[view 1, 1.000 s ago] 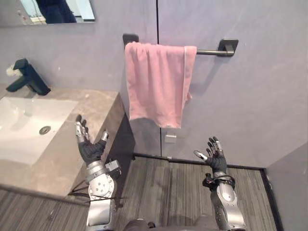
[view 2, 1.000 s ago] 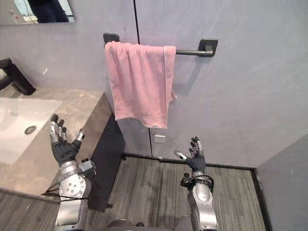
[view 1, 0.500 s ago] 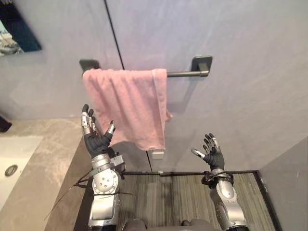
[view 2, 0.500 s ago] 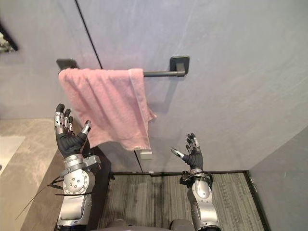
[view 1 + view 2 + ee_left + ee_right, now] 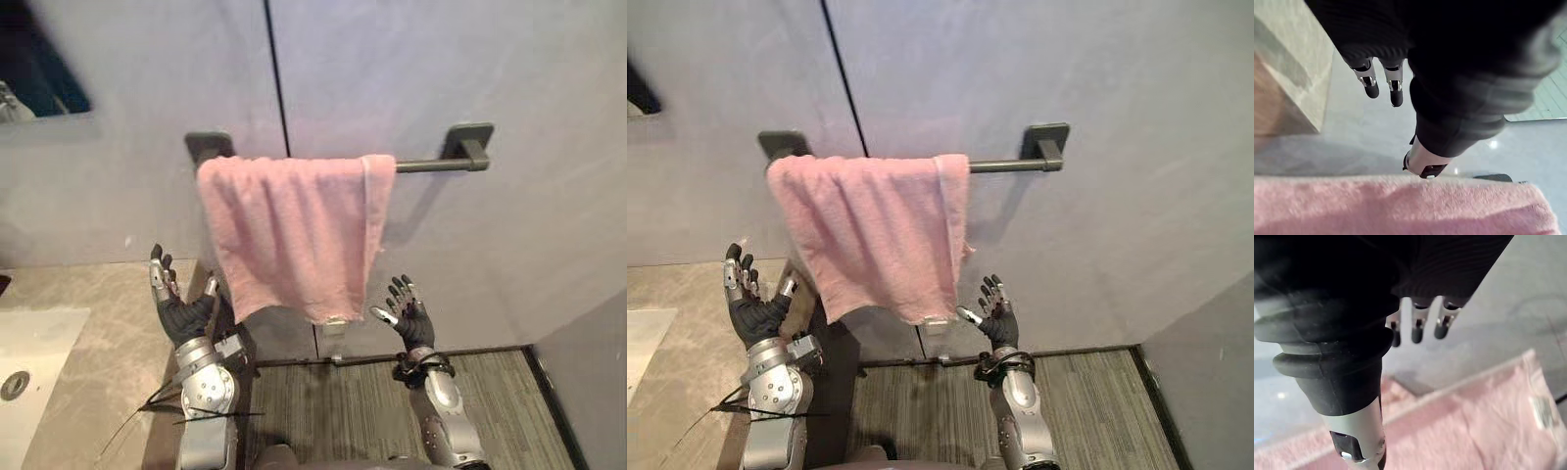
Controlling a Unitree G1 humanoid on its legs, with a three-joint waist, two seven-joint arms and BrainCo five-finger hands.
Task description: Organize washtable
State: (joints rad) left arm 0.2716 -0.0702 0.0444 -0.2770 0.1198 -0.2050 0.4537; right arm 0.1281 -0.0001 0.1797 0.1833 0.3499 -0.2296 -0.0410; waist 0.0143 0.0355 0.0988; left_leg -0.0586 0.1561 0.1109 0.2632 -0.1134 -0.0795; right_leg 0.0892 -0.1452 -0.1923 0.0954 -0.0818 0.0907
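Observation:
A pink towel [image 5: 294,230] hangs folded over a dark wall rail [image 5: 431,164], bunched toward the rail's left end. My left hand [image 5: 179,311] is raised palm up with straight fingers, just left of the towel's lower edge and not touching it. My right hand [image 5: 409,316] is raised open just right of the towel's lower corner, also apart from it. In the left wrist view the pink towel [image 5: 1396,205] lies below the fingers [image 5: 1371,88]. The towel [image 5: 1474,431] shows below the fingers [image 5: 1418,333] in the right wrist view too.
A beige stone washtable [image 5: 98,333] runs along the left, with a white basin [image 5: 29,362] set in it. A mirror corner [image 5: 39,78] is at the upper left. Grey striped flooring [image 5: 343,411] lies below the towel, and a grey wall closes the right side.
The camera has shifted, so the rail and towel moved down in the picture. Both hands stay open. The right hand now stands closer to the towel's lower right corner.

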